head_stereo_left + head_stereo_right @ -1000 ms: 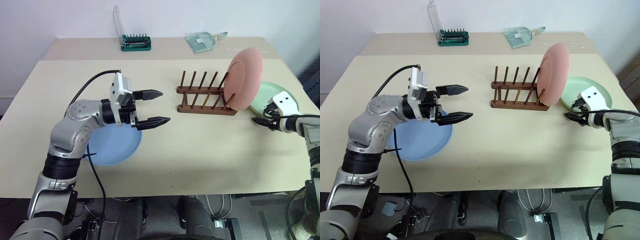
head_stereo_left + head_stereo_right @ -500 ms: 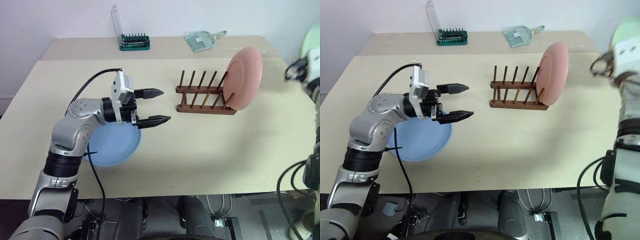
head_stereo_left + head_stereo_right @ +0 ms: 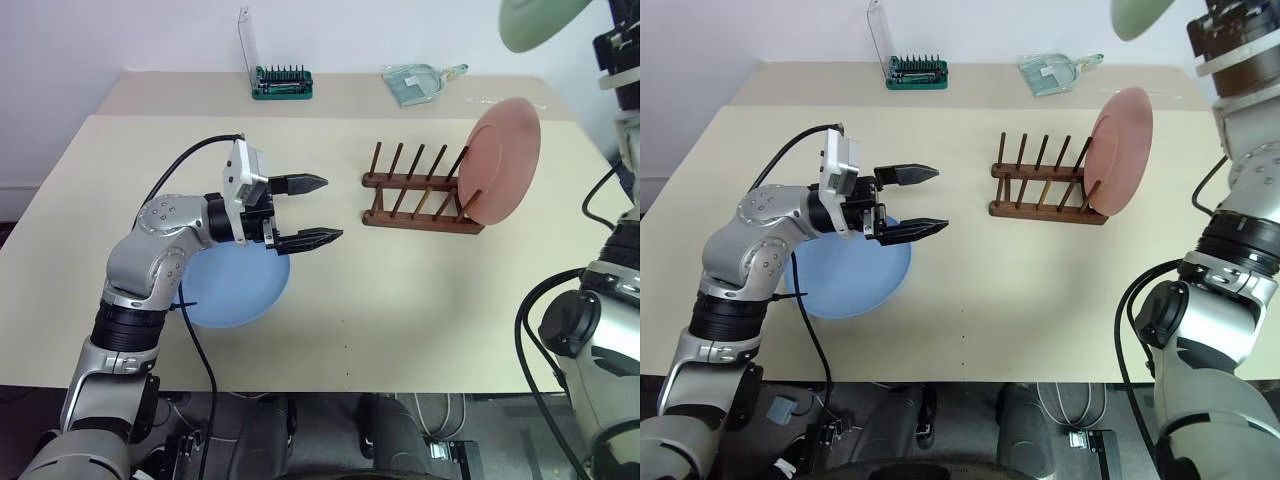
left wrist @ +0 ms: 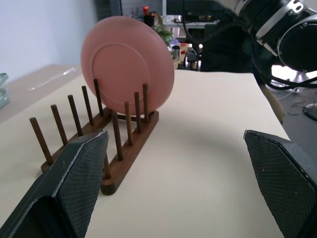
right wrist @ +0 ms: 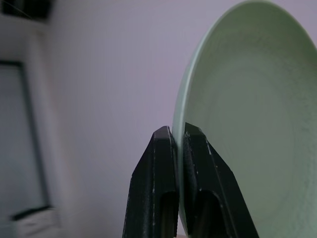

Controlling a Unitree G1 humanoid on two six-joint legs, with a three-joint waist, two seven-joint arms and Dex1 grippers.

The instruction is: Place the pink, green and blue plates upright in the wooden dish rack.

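right gripper [image 5: 177, 136] now raised high, green plate [image 5: 247, 114] lifted off table [image 3: 420, 290]

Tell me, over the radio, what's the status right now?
Right gripper shut on green plate, held high. Left gripper open, above blue plate. Pink plate upright in rack. Other rack slots free.

I read this as a robotics lab or workshop room, not a kitchen. My landmark is the plain beige table [image 3: 400, 300], pushed against a bare white wall [image 3: 120, 35]. At its far edge stands a green screwdriver-bit case [image 3: 281, 83]. Beyond its right end, the left wrist view shows cluttered shelves and cables [image 4: 198, 44].
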